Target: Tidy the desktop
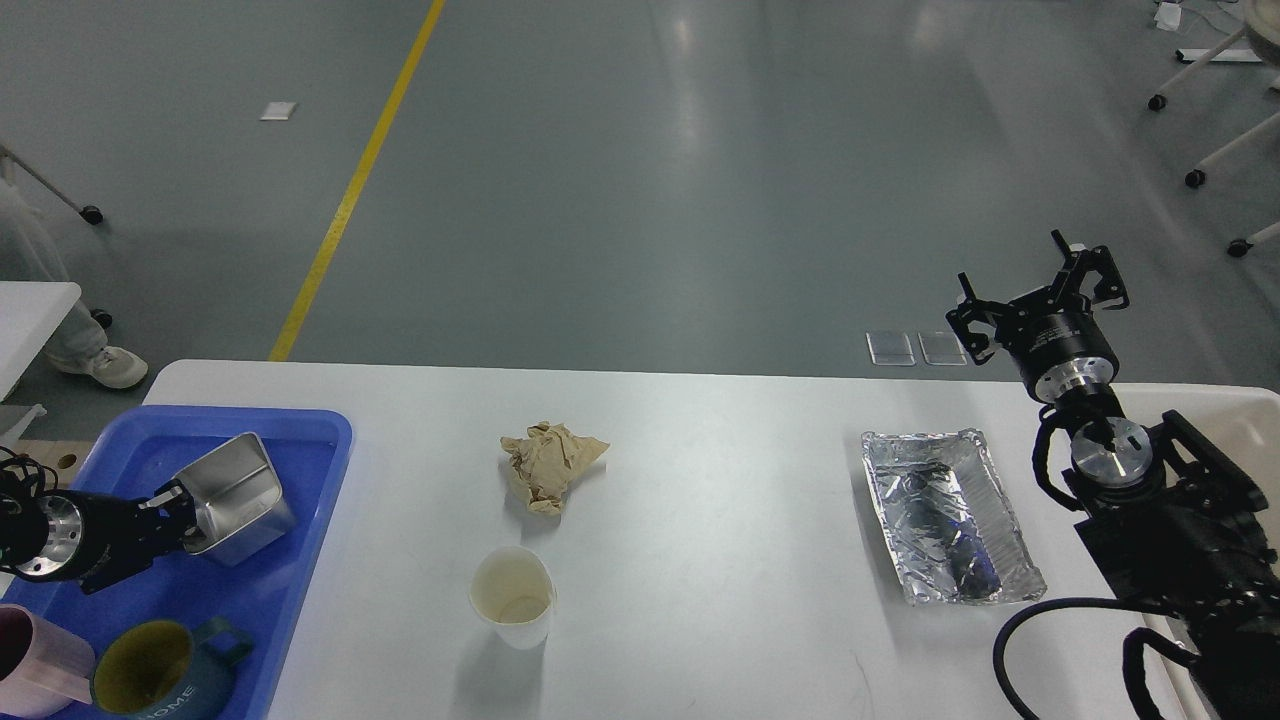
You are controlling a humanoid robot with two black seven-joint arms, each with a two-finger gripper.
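Observation:
The white desktop (720, 560) holds a crumpled brown paper ball (549, 463), a white paper cup (512, 596) standing upright in front of it, and a foil tray (947, 515) at the right. My left gripper (172, 516) is shut on the edge of a square metal container (235, 497) and holds it tilted low over the blue tray (230, 600). My right gripper (1035, 297) is open and empty, raised above the desktop's far right edge, beyond the foil tray.
In the blue tray's near end are a dark teal mug (160, 678) and a pink cup (30, 672). A cream bin (1235, 415) stands at the far right behind my right arm. A second table's corner (30, 320) is at the left.

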